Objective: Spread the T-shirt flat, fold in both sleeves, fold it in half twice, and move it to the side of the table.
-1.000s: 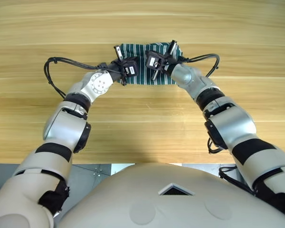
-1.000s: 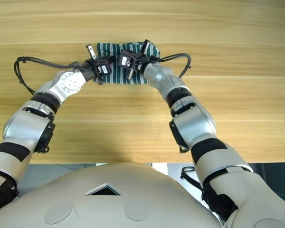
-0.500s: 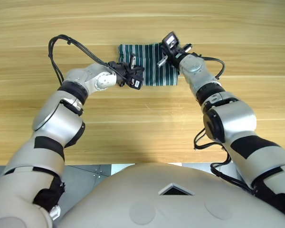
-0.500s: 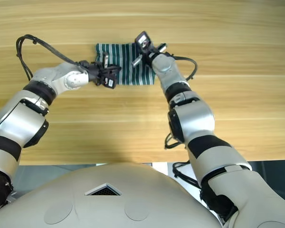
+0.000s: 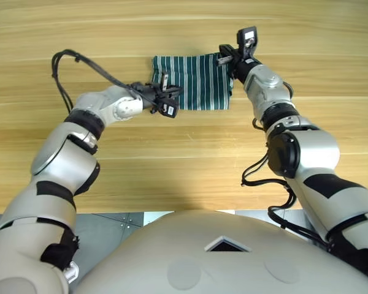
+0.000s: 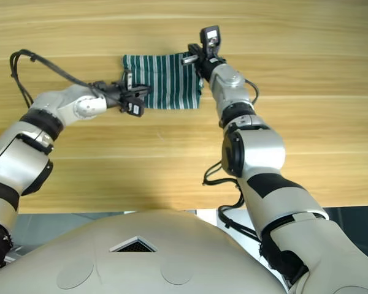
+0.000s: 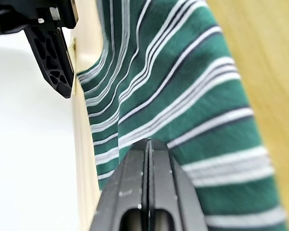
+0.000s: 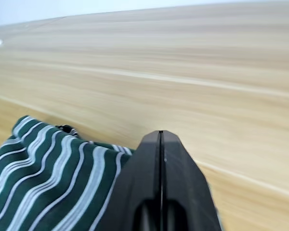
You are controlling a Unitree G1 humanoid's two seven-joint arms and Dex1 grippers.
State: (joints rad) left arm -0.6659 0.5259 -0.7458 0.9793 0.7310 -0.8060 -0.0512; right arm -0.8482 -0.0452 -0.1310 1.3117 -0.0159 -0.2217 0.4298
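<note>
**Item 1: T-shirt** (image 5: 195, 82). Dark green with thin white stripes, folded down to a small, nearly square packet. It lies flat on the table, directly between the two grippers and touching only the left one. The stripes run from its near edge to its far edge. The near right corner sags a little outward.

**Item 2: left gripper** (image 5: 172, 93). It sits at the packet's left edge, toward the near corner, low over the tabletop and pointing in toward the cloth. In the left wrist view its two black fingers (image 7: 132, 173) are pressed flat together with only a seam between them. Their tip rests over the striped fabric, which runs away ahead of it. I cannot tell whether any cloth is pinched in the seam.

**Item 3: right gripper** (image 5: 224, 57). It sits at the packet's far right corner, diagonally across the cloth from the left one. In the right wrist view its fingers (image 8: 144, 173) are likewise closed tight against each other. The shirt's edge lies just beside the tip on one side, and bare wood stretches beyond it. One of this gripper's black fingers also shows in the left wrist view, standing at the far end of the cloth.

**Item 4: table** (image 5: 172, 159). Pale wood with the grain running side to side. It carries the shirt well out in front of both arms.

**Item 5: cables**. One black loop (image 5: 62, 73) arches up behind the left gripper's wrist. Another (image 5: 257, 177) hangs beneath the right forearm.
</note>
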